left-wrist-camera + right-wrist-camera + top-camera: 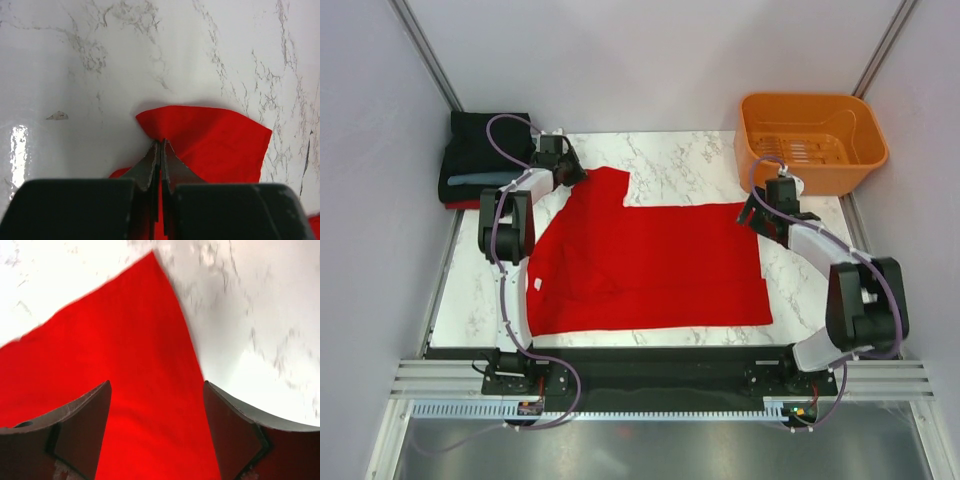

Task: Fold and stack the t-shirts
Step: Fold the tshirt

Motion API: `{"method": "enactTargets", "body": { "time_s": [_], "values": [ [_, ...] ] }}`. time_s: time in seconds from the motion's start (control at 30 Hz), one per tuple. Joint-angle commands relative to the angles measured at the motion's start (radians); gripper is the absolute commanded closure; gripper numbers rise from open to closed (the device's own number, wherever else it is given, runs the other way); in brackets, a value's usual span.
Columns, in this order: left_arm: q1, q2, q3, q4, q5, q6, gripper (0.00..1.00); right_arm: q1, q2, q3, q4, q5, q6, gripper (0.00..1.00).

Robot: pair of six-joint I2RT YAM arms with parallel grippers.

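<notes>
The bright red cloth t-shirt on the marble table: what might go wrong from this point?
1. The left gripper pinches only a small fold of the bright red cloth t-shirt; it might slip out when lifted.
2. The right gripper is open over another corner; if it misses, the fold could go crooked.
3. The stack of folded dark t-shirts sits close beside the left gripper and might get knocked.
</notes>
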State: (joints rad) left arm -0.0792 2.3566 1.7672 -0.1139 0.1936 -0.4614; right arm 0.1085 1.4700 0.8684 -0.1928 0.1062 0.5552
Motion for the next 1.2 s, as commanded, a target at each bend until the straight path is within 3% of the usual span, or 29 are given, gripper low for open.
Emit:
{"method": "enactTargets", "body": {
  "time_s": [0.0,0.1,0.3,0.53,0.73,0.97,1.17],
  "values": [
    [-0.001,-0.03,-0.035,0.074,-0.006,-0.019,0.98,0.0,0.12,0.127,0.098,0.096,-0.064,0.19],
    [-0.001,-0.033,-0.04,0.076,-0.008,-0.02,0.98,0.0,0.281,0.222,0.105,0.116,-0.093,0.21],
    [-0.002,-0.039,-0.051,0.085,-0.01,-0.02,0.98,0.0,0.435,0.297,0.185,0.109,-0.101,0.27],
    [-0.002,-0.04,-0.052,0.085,-0.008,-0.019,0.98,-0.001,0.493,0.337,0.233,0.138,-0.098,0.32],
    [-0.002,-0.039,-0.051,0.085,-0.01,-0.02,0.98,-0.001,0.576,0.44,0.148,0.135,-0.087,0.37],
    [-0.002,-0.039,-0.051,0.085,-0.011,-0.019,0.98,0.0,0.616,0.431,0.124,0.095,-0.055,0.73],
    [-0.001,-0.034,-0.041,0.08,-0.007,-0.019,0.98,0.002,0.569,0.417,0.128,0.086,-0.067,0.95]
  ]
}}
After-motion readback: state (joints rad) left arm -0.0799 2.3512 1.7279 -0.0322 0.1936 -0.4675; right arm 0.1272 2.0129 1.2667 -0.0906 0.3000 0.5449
